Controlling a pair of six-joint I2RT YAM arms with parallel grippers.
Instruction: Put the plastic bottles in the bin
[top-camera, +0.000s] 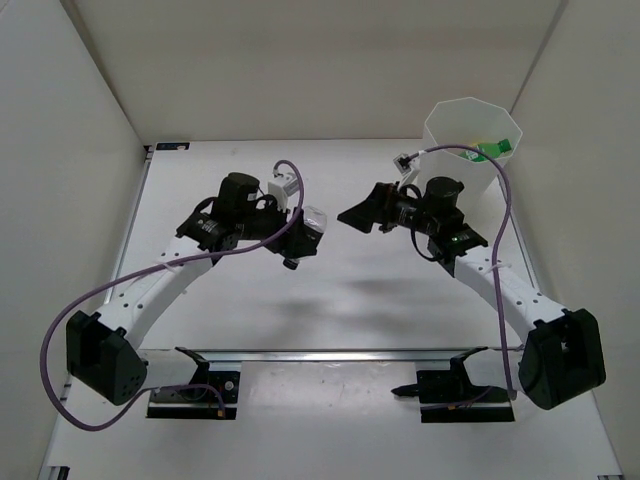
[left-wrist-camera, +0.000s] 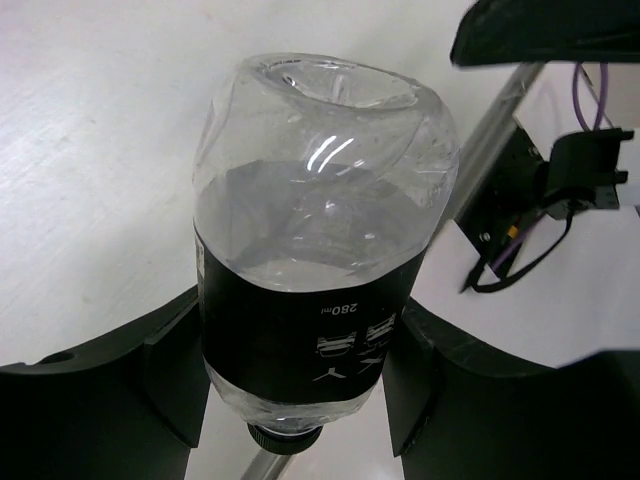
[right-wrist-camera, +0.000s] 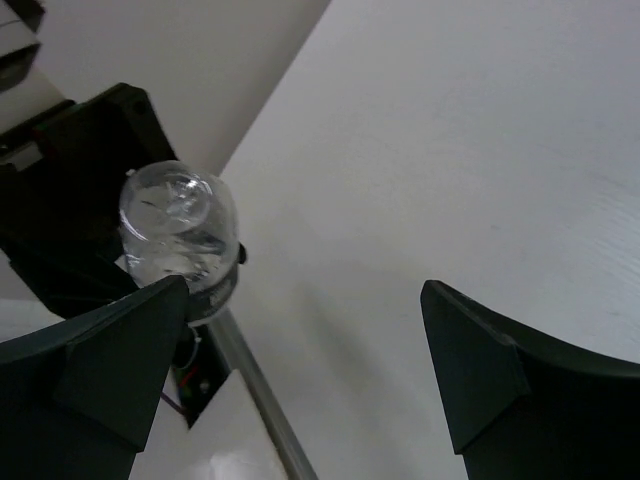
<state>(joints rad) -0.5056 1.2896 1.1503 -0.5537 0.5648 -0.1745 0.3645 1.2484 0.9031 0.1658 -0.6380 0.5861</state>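
The bin (top-camera: 445, 135) holds a green bottle (top-camera: 494, 151); left hand (left-wrist-camera: 298, 365) grips a black-labelled bottle (left-wrist-camera: 320, 200); right hand (right-wrist-camera: 303, 300) stands open.

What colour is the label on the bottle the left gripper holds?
Black with pale lettering, on the clear bottle. Best in the left wrist view.

The black-labelled bottle (left-wrist-camera: 310, 250) is covering the inner faces of my left gripper (left-wrist-camera: 300, 370) fingers (left-wrist-camera: 110, 380), which are running off the bottom edge. From above, the bin (top-camera: 437, 135) wall is hiding most of a green bottle (top-camera: 495, 151). In my right wrist view, one right gripper (right-wrist-camera: 305, 290) finger (right-wrist-camera: 100, 370) is blocking the black-labelled bottle's lower half, and both fingers are getting cropped at the bottom.
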